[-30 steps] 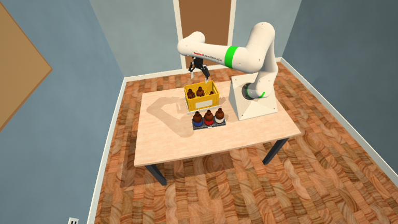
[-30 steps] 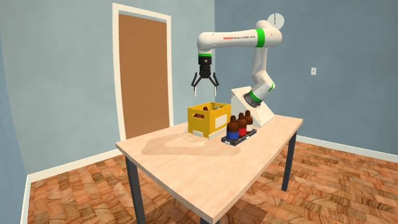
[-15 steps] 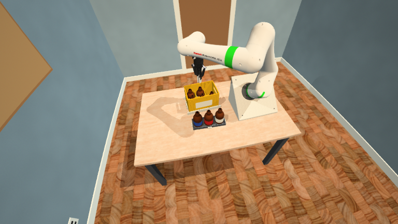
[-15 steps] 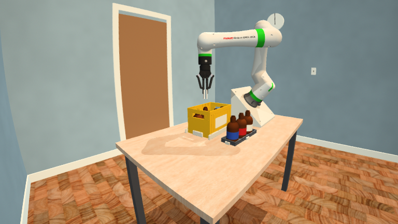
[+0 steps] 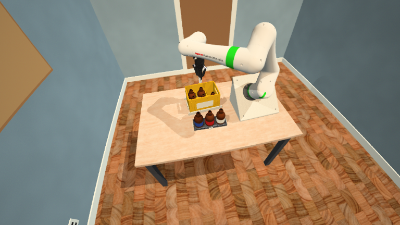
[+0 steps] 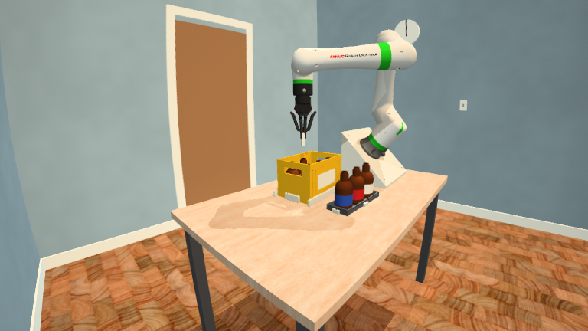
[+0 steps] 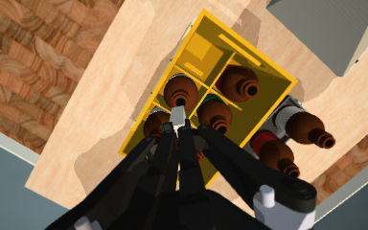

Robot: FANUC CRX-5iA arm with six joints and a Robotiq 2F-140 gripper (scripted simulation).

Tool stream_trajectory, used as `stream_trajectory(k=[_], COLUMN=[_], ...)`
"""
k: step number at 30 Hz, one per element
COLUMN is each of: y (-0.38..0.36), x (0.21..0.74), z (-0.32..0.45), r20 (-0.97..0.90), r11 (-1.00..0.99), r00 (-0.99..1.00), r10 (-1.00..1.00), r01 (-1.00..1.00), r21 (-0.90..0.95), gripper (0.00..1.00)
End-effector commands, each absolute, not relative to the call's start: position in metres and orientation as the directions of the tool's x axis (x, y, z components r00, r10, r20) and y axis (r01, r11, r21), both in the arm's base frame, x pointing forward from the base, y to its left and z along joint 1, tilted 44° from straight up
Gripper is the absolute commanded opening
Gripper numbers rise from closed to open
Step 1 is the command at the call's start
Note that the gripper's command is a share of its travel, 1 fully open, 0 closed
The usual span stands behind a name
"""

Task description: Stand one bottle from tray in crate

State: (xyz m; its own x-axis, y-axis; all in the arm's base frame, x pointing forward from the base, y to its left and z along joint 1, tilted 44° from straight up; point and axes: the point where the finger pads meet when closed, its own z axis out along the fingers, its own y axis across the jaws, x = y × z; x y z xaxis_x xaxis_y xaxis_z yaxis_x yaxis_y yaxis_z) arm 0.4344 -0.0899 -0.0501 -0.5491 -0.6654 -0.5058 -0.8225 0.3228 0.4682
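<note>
"Logging the hand first: what's the gripper [image 5: 200, 79] [image 6: 302, 139] [image 7: 179, 116] doing?"

"Clenched, nothing in it. Fingertips together, pointing down above the crate [image 5: 192, 107] [image 6: 295, 185] [image 7: 250, 44], apart from it."

"Crate position, top view?"

"Close to the table's [image 5: 165, 148] [image 6: 298, 262] [image 7: 98, 91] far edge, roughly mid-length. Upright, level."

"Bottles inside?"

"Five, one per cell, one mostly hidden behind the fingers in the wrist view. The bare cell [image 7: 205, 48] is on the far-edge side, at the end toward the base [image 5: 239, 101] [image 6: 392, 172] [image 7: 331, 34]."

"And the task's bottles?"

"Three upright on the tray [image 5: 203, 127] [image 6: 347, 211] [image 7: 290, 102], between crate and near edge: blue-label bottle [image 5: 198, 119] [image 6: 344, 189] toward the left edge, red-label bottle [image 5: 209, 118] [image 6: 357, 188] [image 7: 278, 153] middle, white-label bottle [image 5: 220, 115] [image 6: 367, 178] [image 7: 305, 127] toward the right edge. Tray's level."

"So the sixth isn't in?"

"Right, one still to place. Arm [image 5: 212, 52] [image 6: 355, 56] is up in the air, reaching from the base by the right edge."
</note>
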Motion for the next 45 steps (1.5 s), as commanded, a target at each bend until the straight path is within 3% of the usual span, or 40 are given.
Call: stream_trajectory(k=[1, 7, 19, 20, 29, 45], y=[-0.090, -0.079, 0.034, 0.041, 0.105, 0.107], x=[0.434, 0.436, 0.407, 0.404, 0.382, 0.381], z=[-0.050, -0.037, 0.072, 0.079, 0.142, 0.144], r20=[-0.506, -0.501, -0.455, -0.455, -0.455, -0.455], r11=[0.323, 0.330, 0.391, 0.391, 0.391, 0.391], r00=[-0.549, -0.555, -0.632, -0.632, -0.632, -0.632], r10=[-0.665, -0.664, -0.628, -0.628, -0.628, -0.628], r01=[-0.823, -0.819, -0.761, -0.761, -0.761, -0.761], r21=[0.468, 0.470, 0.518, 0.518, 0.518, 0.518], gripper=[0.00, 0.00, 0.00, 0.38, 0.38, 0.38])
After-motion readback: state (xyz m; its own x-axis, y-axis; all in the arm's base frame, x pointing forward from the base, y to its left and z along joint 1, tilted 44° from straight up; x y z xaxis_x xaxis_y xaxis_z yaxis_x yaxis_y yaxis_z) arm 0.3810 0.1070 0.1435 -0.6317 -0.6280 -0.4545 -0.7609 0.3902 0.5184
